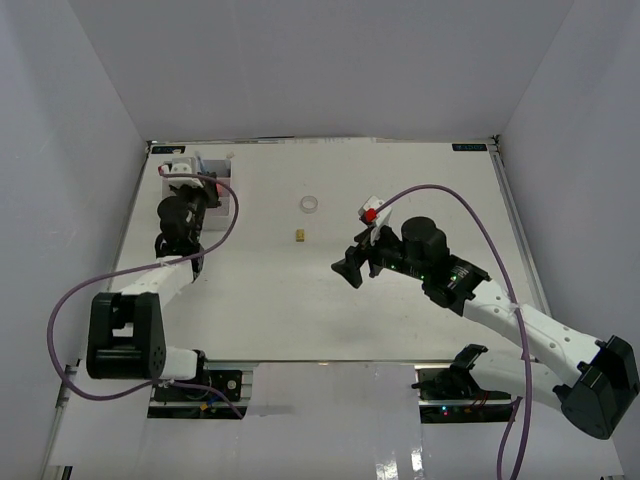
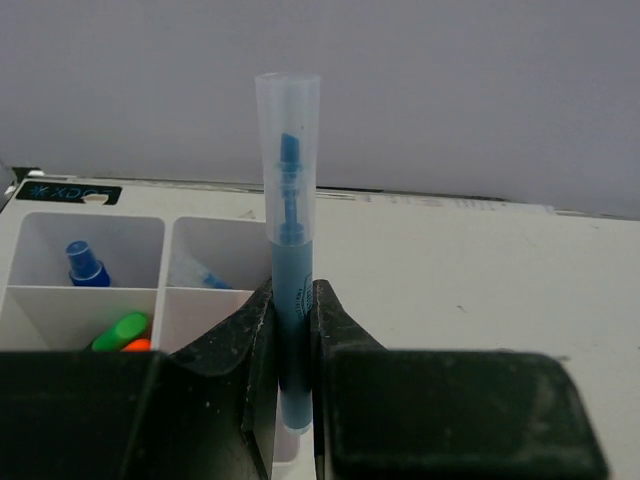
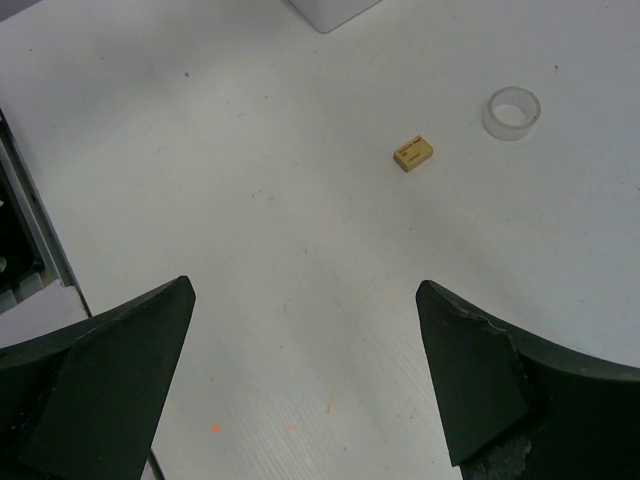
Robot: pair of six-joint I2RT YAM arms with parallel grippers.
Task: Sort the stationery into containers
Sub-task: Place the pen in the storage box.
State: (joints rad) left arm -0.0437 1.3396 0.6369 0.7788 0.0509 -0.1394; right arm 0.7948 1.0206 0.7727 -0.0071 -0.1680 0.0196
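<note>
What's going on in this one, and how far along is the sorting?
The left gripper is shut on a blue pen, holding it upright at the organiser tray. The tray already contains a blue-capped glue bottle and a green highlighter. The right gripper hangs open and empty above the table. A tape ring and a small tan block lie loose ahead of it, not yet sorted.
</note>
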